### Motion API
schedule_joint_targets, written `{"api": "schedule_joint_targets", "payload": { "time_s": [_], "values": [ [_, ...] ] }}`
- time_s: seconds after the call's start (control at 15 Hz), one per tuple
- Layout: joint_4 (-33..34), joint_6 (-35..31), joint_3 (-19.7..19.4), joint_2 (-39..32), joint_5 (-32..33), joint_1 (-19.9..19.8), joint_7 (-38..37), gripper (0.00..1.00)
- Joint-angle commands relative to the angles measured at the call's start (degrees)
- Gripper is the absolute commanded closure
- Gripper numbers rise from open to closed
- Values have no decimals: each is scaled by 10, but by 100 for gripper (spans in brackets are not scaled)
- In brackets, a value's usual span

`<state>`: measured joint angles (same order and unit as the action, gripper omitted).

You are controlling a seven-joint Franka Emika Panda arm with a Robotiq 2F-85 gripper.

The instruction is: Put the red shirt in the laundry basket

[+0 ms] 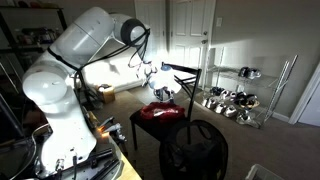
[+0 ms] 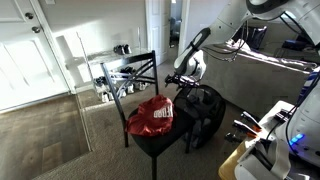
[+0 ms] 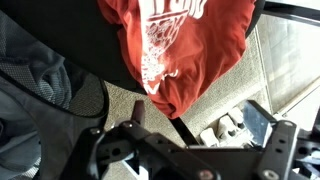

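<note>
Your tool hangs above the shirt, apart from it. It is wide open. The wrist view shows both dark fingers spread wide at the lower edge, with the body cut off there. Both exterior views show it small and partly against dark background.

The shirt is red with white print. It lies crumpled on the chair seat, one fold hanging over the edge. The wrist view crops its upper part.

The basket is black mesh and stands on the floor just beside the chair. Whether they touch cannot be told. In an exterior view its base runs out of frame.

A rack stands by the wall, holding shoes.
</note>
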<state>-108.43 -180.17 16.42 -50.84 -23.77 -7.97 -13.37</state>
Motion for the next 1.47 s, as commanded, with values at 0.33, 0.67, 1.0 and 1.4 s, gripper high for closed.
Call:
{"api": "schedule_joint_targets", "payload": {
  "time_s": [0.33,0.67,1.0,1.4],
  "values": [
    [82,25,-55,-81,3,95,-54,0],
    [136,87,-192,-138,5,234,-151,0],
    [154,129,-240,-159,25,289,-186,0],
    [213,142,-187,-196,47,272,-158,41]
  ]
}}
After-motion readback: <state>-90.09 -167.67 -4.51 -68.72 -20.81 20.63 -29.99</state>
